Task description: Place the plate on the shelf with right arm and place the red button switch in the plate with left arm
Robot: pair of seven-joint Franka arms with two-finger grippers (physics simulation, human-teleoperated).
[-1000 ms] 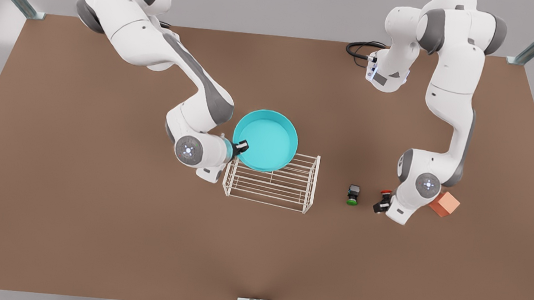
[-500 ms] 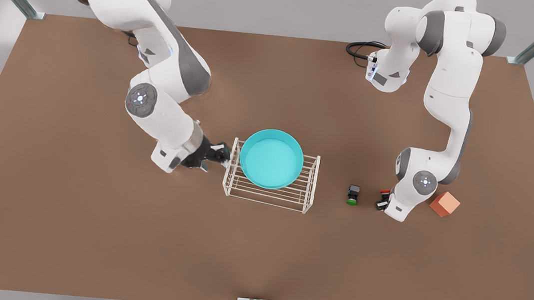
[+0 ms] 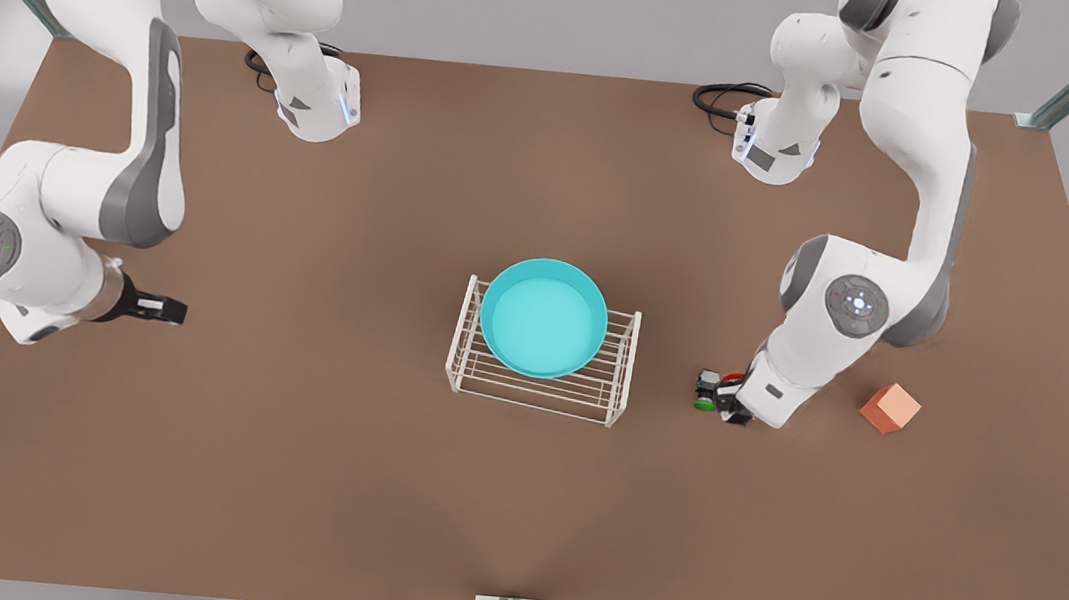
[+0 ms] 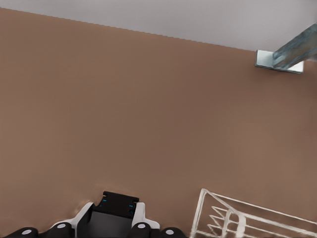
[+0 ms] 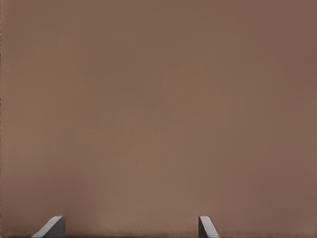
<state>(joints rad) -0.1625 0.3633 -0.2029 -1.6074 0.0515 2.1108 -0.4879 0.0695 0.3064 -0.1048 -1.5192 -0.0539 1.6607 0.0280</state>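
Red button switch [image 3: 733, 376] sat clenched in my left gripper [image 3: 724, 405] — brushing the green switch [image 3: 706, 396] alongside could dislodge it — while my right gripper [image 3: 173, 308] waited, fingers splayed, by the table [image 3: 512, 499] edge.

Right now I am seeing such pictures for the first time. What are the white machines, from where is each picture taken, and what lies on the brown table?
They are two robot arms, each ending in a small two-finger gripper. The wide picture comes from a fixed camera looking down at the table. The other two come from cameras on the wrists.

In the middle, the turquoise plate sits on the white wire shelf. On the front view's right, the left gripper appears to hold the red button switch, right beside a green-capped switch. An orange cube lies farther off. On the front view's left, the right gripper waits, open and holding nothing.
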